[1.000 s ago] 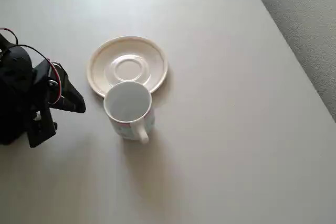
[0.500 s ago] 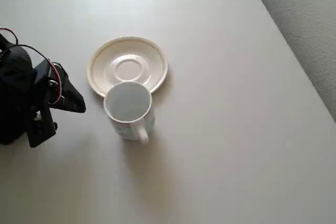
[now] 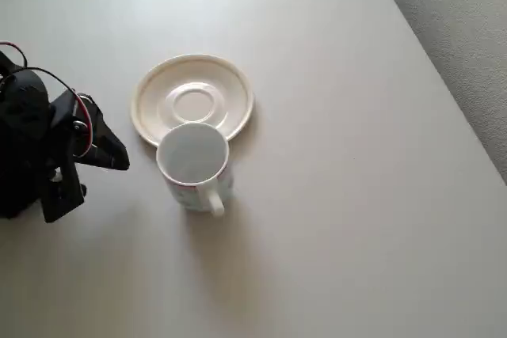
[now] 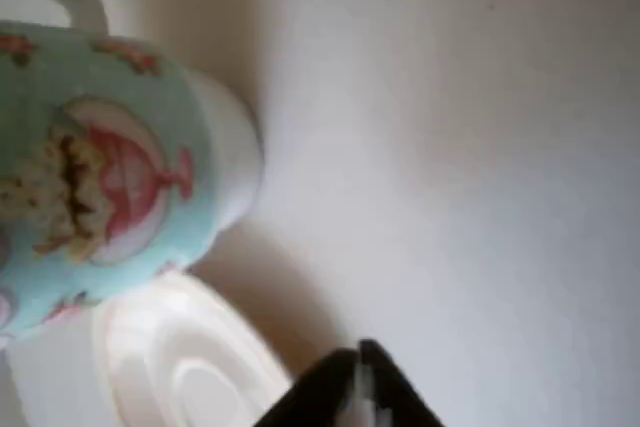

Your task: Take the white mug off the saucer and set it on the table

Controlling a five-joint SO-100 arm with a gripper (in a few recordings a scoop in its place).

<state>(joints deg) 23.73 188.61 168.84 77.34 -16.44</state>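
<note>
The white mug [image 3: 192, 161] stands upright with its handle pointing toward the picture's bottom, right against the lower rim of the saucer [image 3: 192, 99]. In the wrist view, which lies on its side, the mug [image 4: 110, 157] shows teal and pink prints. Its base appears to rest on the table [image 4: 450, 147] beside the saucer [image 4: 170, 367]. My black gripper [image 3: 117, 156] is left of the mug, a short gap away, pointing toward it. It looks shut and holds nothing, and its dark tip [image 4: 360, 372] shows at the wrist view's bottom edge.
The table [image 3: 341, 195] is plain and off-white, with open room to the right of and below the mug. Its straight edge runs diagonally at the upper right, with grey textured floor [image 3: 467, 29] beyond. The arm's black body [image 3: 32, 148] fills the left edge.
</note>
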